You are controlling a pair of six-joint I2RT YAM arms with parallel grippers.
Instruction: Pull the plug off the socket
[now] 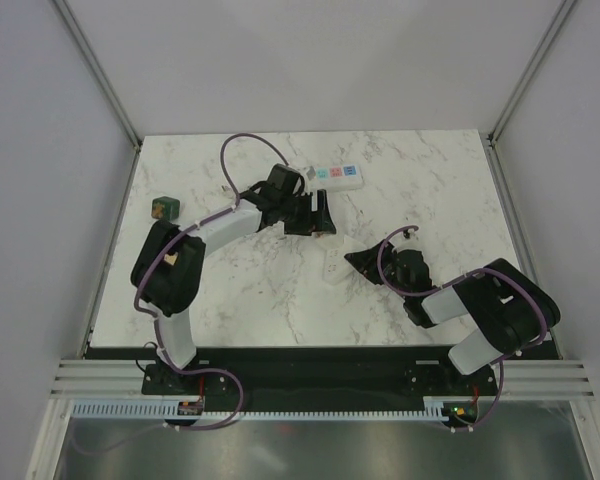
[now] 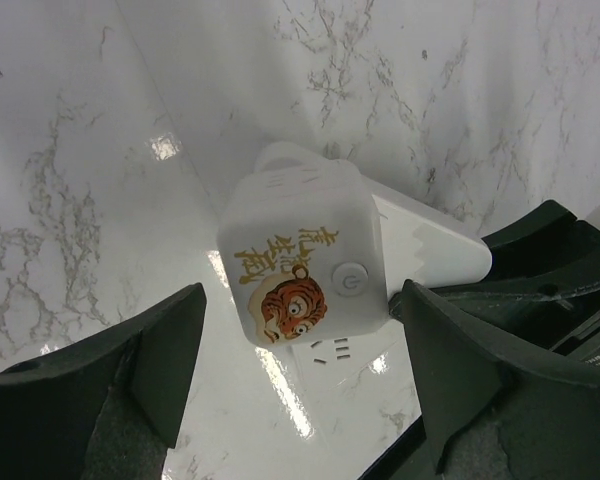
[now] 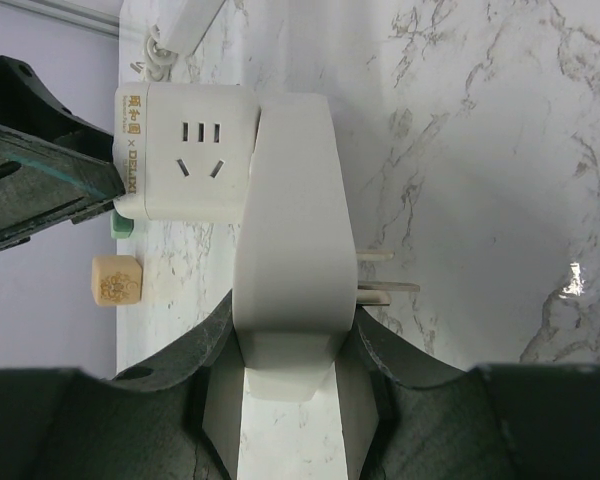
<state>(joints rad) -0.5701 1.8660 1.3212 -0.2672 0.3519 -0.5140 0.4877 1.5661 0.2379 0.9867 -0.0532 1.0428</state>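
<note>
A dark green cube with an orange-yellow mark lies alone near the table's left edge, apart from the socket. The socket (image 1: 335, 175), a white strip with pastel outlets, lies at the back centre. Its end and cord stub show in the right wrist view (image 3: 190, 25). My left gripper (image 1: 318, 215) is open, its fingers either side of a white cube with a tiger picture (image 2: 300, 250). My right gripper (image 1: 363, 260) is shut on the plug, a white rectangular block with metal prongs (image 3: 292, 230), which rests against that white cube (image 3: 185, 150).
In the right wrist view a small tan-faced cube (image 3: 115, 280) and a bit of green (image 3: 123, 228) lie beyond the white cube. The left arm's purple cable (image 1: 245, 150) loops over the back of the table. Grey walls enclose the table.
</note>
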